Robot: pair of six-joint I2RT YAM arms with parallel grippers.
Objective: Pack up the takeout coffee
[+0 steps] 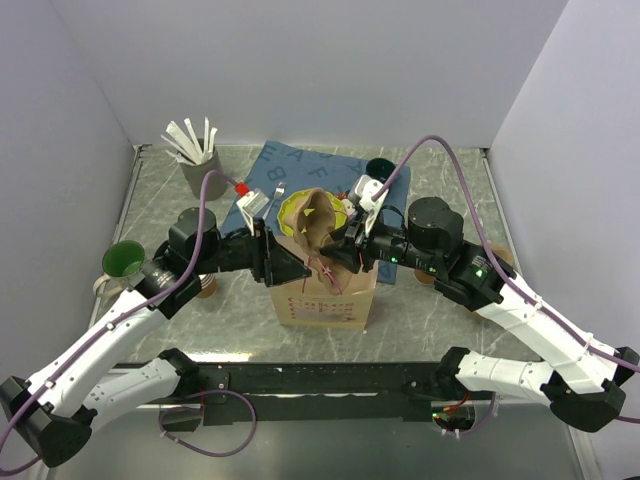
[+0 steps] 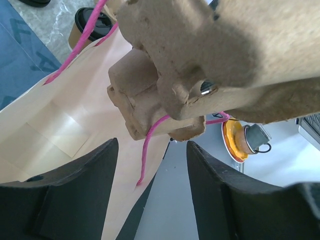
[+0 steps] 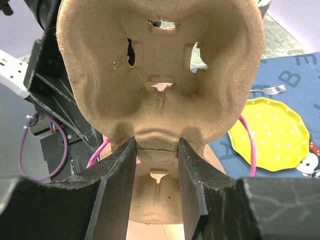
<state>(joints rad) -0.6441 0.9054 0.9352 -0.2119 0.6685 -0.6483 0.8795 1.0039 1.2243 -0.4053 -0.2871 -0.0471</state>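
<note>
- Step in hand, as we judge it: getting the moulded brown pulp cup carrier [image 3: 160, 65] into the open kraft paper bag with pink cord handles [image 1: 325, 300]; the coffee is not yet packed
- Right fingers [image 3: 115, 190] are clamped on the carrier's rim, with the carrier up on edge over the bag's mouth
- Left fingers [image 2: 85, 185] are apart and hold nothing; they sit at the bag's mouth, a pink cord hanging before the gap
- The takeout coffee, a small tan paper cup with round black lid [image 2: 90, 22], stands on the grey marbled surface [image 1: 430, 320] beyond the bag, near the blue fabric mat [image 3: 295, 75], close under the right arm
- Next move, we reckon: lower the carrier clear of the cord and seat it flat while the mouth is kept wide, then fetch the cup
- Writing: the mat carries pale capitals, B and E legible from the right wrist; the bag's pink print is too small to read; we see no brand on the cup
</note>
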